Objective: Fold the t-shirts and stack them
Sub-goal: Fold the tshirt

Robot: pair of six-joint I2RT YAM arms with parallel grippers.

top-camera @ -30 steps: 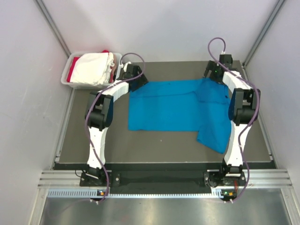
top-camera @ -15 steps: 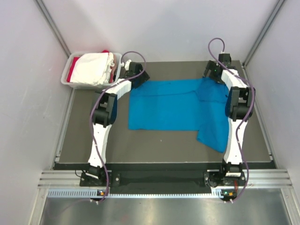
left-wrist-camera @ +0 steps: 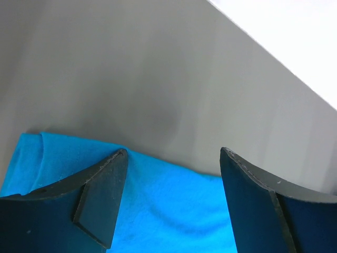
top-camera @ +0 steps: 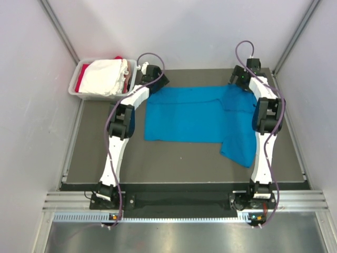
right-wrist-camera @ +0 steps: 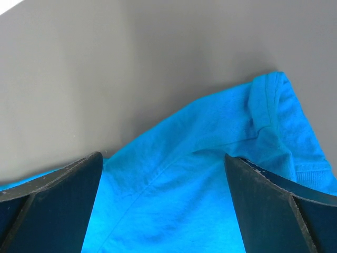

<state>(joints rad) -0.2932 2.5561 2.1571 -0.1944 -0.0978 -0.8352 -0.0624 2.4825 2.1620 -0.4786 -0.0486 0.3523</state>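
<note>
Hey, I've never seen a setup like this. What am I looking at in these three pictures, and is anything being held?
This is a robot with two white arms, a left arm and a right arm, bolted to the near edge of a dark table. One picture looks down from above and behind them. The other two come from a camera on each wrist, so the dark shapes at the bottom are that arm's own fingers. A blue t-shirt lies spread on the table. The left gripper and right gripper sit over its far edge, both open and holding nothing. A grey tub at the far left holds white cloth and red cloth.
</note>
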